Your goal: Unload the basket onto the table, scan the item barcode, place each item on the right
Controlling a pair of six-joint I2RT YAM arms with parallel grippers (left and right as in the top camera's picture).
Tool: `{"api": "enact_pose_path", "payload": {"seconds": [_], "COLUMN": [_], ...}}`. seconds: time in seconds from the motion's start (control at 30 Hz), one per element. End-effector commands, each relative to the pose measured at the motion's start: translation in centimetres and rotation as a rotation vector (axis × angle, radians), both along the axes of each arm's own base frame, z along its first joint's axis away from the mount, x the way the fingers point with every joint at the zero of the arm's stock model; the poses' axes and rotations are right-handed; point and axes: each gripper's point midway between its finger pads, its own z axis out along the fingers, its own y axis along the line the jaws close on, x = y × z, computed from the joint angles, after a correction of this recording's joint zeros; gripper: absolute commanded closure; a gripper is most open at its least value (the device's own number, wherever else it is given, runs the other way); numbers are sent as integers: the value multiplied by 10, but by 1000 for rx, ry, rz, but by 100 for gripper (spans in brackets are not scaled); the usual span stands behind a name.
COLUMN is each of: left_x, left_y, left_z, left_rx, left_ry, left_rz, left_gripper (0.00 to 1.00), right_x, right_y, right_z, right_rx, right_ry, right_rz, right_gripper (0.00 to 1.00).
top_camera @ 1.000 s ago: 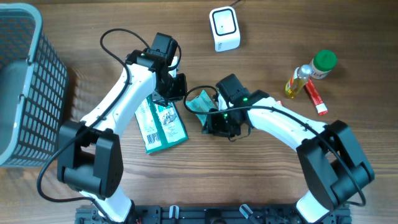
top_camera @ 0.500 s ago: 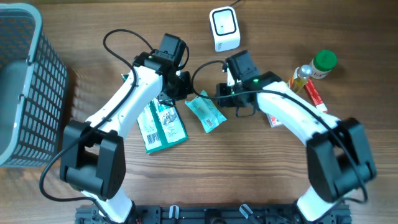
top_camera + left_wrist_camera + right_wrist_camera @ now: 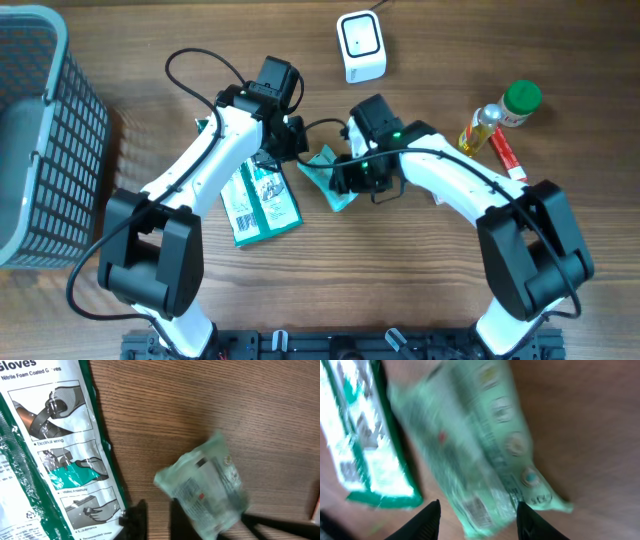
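Crinkly green pouch [image 3: 475, 450] lies beneath spread right fingers [image 3: 426, 521]; left fingers [image 3: 134, 519] are almost closed.

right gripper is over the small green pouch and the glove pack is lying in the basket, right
Not quite. The glove pack is not in the basket. It lies flat on the table, beside the small green pouch, as the overhead view shows. The right gripper is indeed over the pouch.
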Motion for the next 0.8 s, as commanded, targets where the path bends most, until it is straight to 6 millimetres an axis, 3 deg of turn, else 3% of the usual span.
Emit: {"api": "enact_pose_path", "payload": {"seconds": [0.0,0.17,0.27,0.4,0.47,0.53,0.6,0.67,0.77], "left_x": [-3,-6,-6,-4,-4,-4,-4,-5,-7], "left_y": [5,-6,-4,0,0,0,0,0,0], "left_z": [-8,-7,-7,-7,-7,-7,-7,-7,-8], "left_rx": [21,-32,-31,-27,-27,-27,-27,-26,-23], "left_ry": [18,36,36,34,35,36,36,38,47], "left_rz": [8,-7,-1,8,8,8,8,8,6], "left_gripper": [96,96,96,96,96,96,96,96,96], "right_x": [31,25,1,-28,-55,-82,-89,-75,-49], "right_y": [-22,-14,-21,-11,13,45,67,69,51], "right_z": [8,1,-8,-28,-34,-25,-13,4,45], "right_rx": [-75,-31,-55,-61,9,103,152,148,160], "right_ry": [-136,-92,52,115,184,257,223,139,27], "right_rz": [-35,-32,-127,-144,-112,-49,15,15,-12], "right_gripper": [55,54,54,50,49,49,49,49,49]}}
